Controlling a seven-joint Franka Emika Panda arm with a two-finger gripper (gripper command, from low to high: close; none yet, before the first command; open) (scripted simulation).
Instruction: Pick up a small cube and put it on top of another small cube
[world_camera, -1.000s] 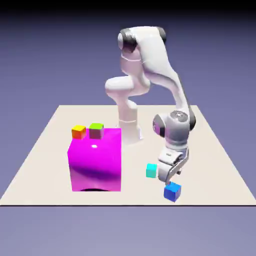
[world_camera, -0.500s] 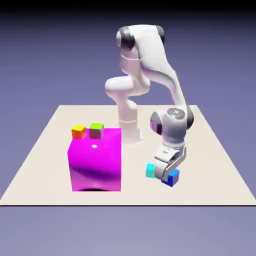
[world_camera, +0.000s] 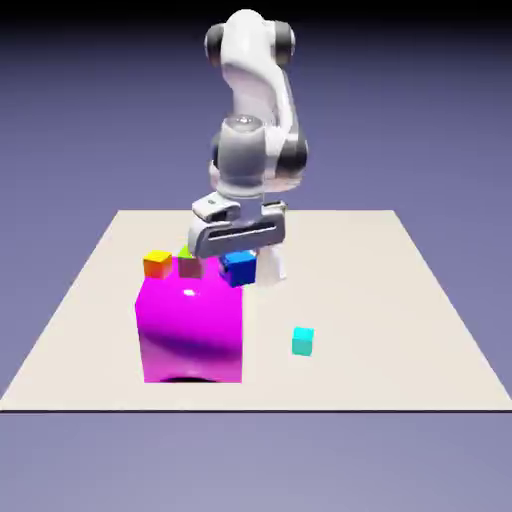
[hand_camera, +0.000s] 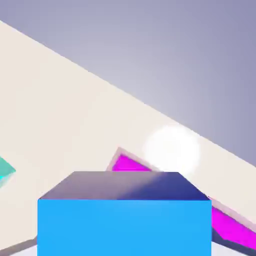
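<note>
The small cube, bright blue, hangs in the air with my gripper shut on it. In the exterior view it sits by the upper right corner of the big magenta block. An orange cube and a green-topped cube rest on that block's top, to the exterior view's left of the held cube. In the hand view the small cube fills the bottom and hides both fingertips. Beyond it show a corner of the magenta block and the table.
A lighter cyan cube lies on the beige table to the exterior view's right of the magenta block. Its corner shows at the hand view's left edge as the cyan cube. The arm's base column stands behind the block.
The gripper shut on the blue cube near the table's front, lifted it, and swung up and toward the exterior view's left to the magenta block's top corner. The cyan cube stayed put.
</note>
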